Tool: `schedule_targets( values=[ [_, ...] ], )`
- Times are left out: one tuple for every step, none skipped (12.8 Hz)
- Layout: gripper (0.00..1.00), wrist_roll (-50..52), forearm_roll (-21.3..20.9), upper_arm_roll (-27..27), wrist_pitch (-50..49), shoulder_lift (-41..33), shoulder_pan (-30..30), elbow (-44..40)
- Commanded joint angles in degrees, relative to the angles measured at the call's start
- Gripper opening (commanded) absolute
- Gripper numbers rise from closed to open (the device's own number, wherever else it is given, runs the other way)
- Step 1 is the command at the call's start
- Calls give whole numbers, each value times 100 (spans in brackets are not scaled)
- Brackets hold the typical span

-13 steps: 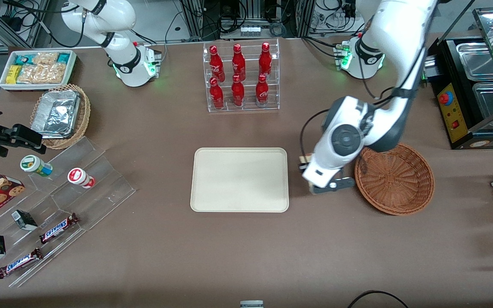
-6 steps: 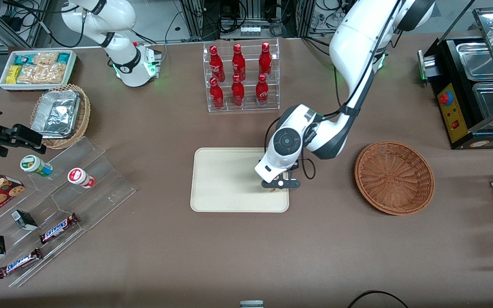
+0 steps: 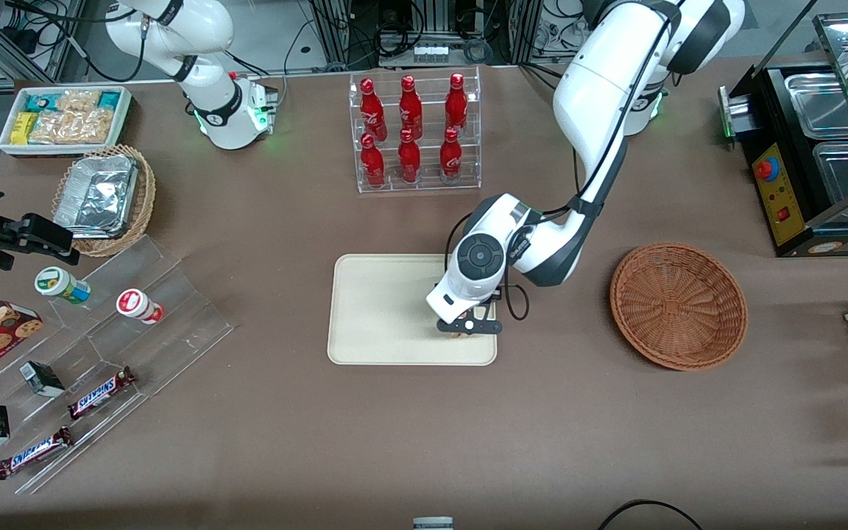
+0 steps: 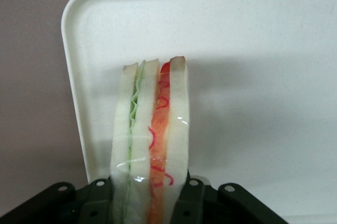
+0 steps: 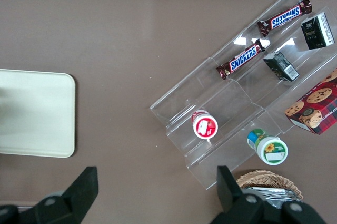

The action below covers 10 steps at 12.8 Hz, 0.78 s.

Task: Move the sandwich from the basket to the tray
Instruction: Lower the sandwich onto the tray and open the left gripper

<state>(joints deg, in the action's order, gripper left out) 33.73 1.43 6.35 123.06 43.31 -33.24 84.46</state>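
My left gripper (image 3: 466, 329) is shut on the sandwich (image 4: 151, 139), a wedge of pale bread with green and red filling. It holds the sandwich just above the cream tray (image 3: 372, 309), over the tray's part nearest the reddish-brown wicker basket (image 3: 679, 306). In the left wrist view the sandwich stands on edge between the black fingers (image 4: 192, 195), with the tray's surface (image 4: 253, 45) and a rounded corner under it. From the front the arm's wrist hides most of the sandwich; only a small piece (image 3: 459, 335) shows. The basket holds nothing.
A clear rack of red bottles (image 3: 413, 132) stands farther from the front camera than the tray. Toward the parked arm's end are a clear stepped display with snack bars (image 3: 100, 390), a tan basket with foil containers (image 3: 104, 195) and a white bin of packets (image 3: 63, 118). A black appliance (image 3: 814, 147) stands beside the basket.
My gripper has carried the sandwich from beside the basket to over the tray, then moved slightly farther in over the tray and lower. The basket has not moved.
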Motion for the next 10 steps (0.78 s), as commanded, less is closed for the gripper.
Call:
schedule_targets(
  values=[
    [44,-33,-186,-46,-63,125,-129,-193],
    [45,-24,-213,-55,-54,143,-165,-176],
    [45,-16,-205,-55,-54,204,-156,-184],
    [48,-24,-213,-55,-54,239,-165,-176],
    [49,-7,-222,-55,-46,266,-165,-184],
    [51,-7,-214,-55,-37,318,-174,-202],
    [53,11,-213,-64,-37,328,-183,-211],
    [56,20,-213,-64,-37,336,-174,-219],
    [67,28,-213,-90,-37,336,-174,-219],
    [78,54,-213,-99,-37,319,-165,-228]
  ],
)
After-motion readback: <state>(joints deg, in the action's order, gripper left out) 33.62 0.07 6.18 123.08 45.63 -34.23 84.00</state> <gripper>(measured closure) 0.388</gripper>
